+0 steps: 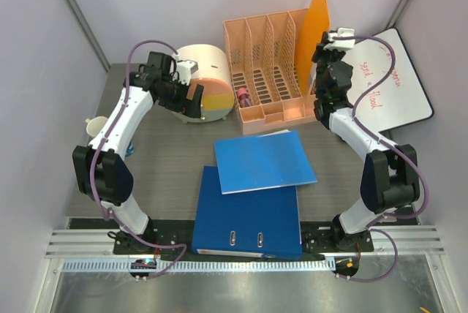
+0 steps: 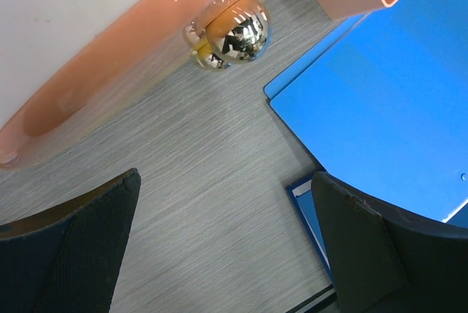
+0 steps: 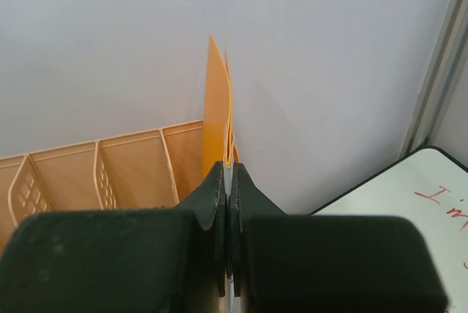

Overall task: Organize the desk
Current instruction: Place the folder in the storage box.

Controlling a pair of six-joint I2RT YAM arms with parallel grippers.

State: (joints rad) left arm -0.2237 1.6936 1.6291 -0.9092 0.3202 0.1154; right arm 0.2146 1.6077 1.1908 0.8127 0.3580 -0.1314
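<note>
Right wrist — right hand (image 3: 229, 175) pinches orange folder (image 3: 217, 108), its base hidden; left hand (image 2: 225, 185) agape.

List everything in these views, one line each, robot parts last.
desk: one, dark grey wood-grain, under everything
file organiser: one, peach, back centre
small item: one, red-pink, in the organiser's left slot, too small to identify
orange folder: one, orange, upright at the organiser's right end
light blue folder: one, flat at centre, overlapping the binder
binder: one, dark blue, flat at the near edge
round drum: one, cream top with a peach and yellow side, back left
metal balls: at least two, chrome, beside a curved peach rim
cup: one, cream, left edge
whiteboard: one, white with red writing, far right
left hand: black, open, over bare desk
right hand: black, shut on the orange folder
</note>
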